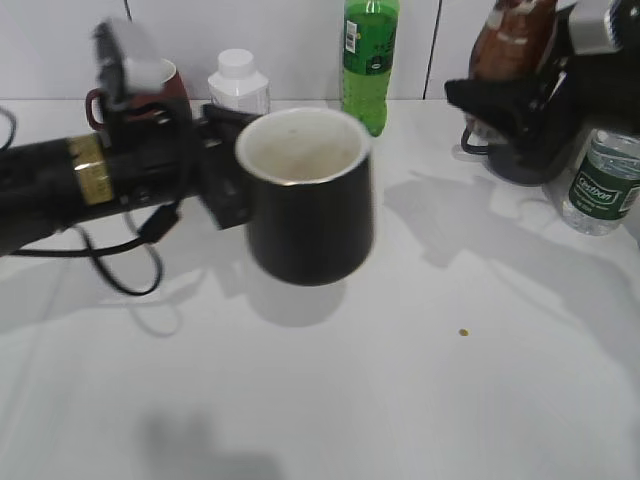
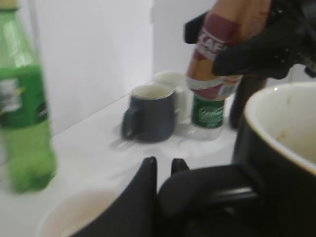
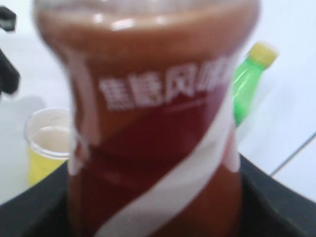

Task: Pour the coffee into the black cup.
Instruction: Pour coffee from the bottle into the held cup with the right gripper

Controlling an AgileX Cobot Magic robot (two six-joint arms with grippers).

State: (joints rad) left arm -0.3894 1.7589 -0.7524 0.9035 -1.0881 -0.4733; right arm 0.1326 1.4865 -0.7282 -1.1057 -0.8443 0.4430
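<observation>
My L gripper (image 2: 163,173) clamps black cup (image 1: 308,195) by handle, held off table (image 1: 400,380). R gripper (image 1: 510,95) grips coffee bottle (image 3: 153,123), raised far right.

A staged test bench, probably a robotics lab rather than a home kitchen; a bare white tabletop (image 1: 420,380) against plain white panelled walls (image 1: 290,40); assorted drinks and mugs set out in a row, a green soda bottle (image 1: 370,60), a water bottle (image 1: 603,185); a loose black cable (image 1: 120,270) hangs from the left robot arm
</observation>
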